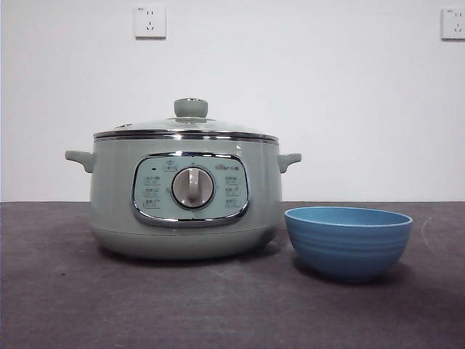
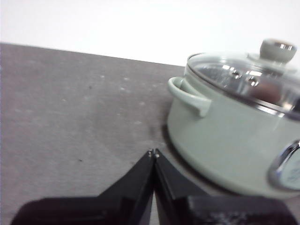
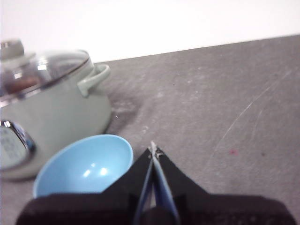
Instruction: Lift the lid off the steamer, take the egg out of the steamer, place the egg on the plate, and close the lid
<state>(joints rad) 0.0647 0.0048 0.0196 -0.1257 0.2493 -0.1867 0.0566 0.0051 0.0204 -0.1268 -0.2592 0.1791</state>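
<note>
The pale green steamer (image 1: 185,196) stands left of centre on the dark table, its lid (image 1: 187,127) seated on it with the green knob (image 1: 190,107) on top. Through the glass lid (image 2: 243,77) a brownish egg (image 2: 265,90) shows inside, also visible as a brown egg (image 3: 21,83) in the right wrist view. The blue plate (image 1: 348,240) sits empty just right of the steamer. My left gripper (image 2: 153,152) is shut, off to the steamer's handle side (image 2: 187,93). My right gripper (image 3: 153,150) is shut beside the plate (image 3: 84,164). Neither arm shows in the front view.
Bare dark grey tabletop (image 1: 73,305) spreads before and to both sides of the steamer and plate. A white wall with two sockets (image 1: 150,22) stands behind the table.
</note>
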